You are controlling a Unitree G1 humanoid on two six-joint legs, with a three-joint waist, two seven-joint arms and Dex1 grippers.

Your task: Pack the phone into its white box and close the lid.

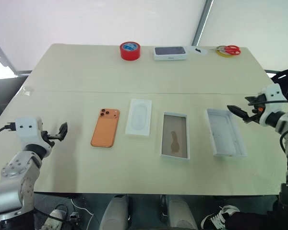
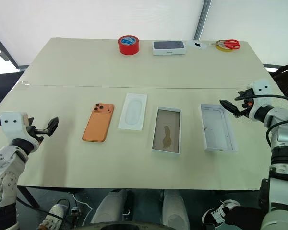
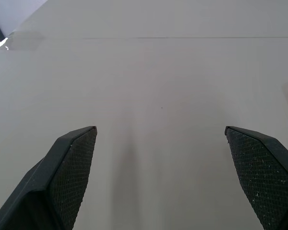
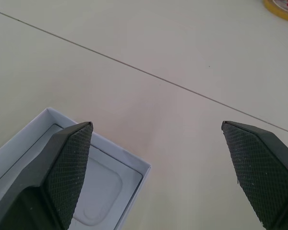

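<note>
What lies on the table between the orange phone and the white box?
The flat white insert lies between the phone and the white box, seen in both eye views.

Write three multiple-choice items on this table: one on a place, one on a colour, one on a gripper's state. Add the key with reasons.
1. What lies between the phone and the white box?
A. red tape
B. flat white insert
C. scissors

2. What colour is the tape roll at the far edge?
A. red
B. blue
C. green

3. How does the right gripper stand?
A. shut on the lid
B. shut, empty
C. open, empty

Key: 1 B, the insert lies between them. 2 A, the roll is plainly red. 3 C, its fingers stand wide apart near the lid, holding nothing.
</note>
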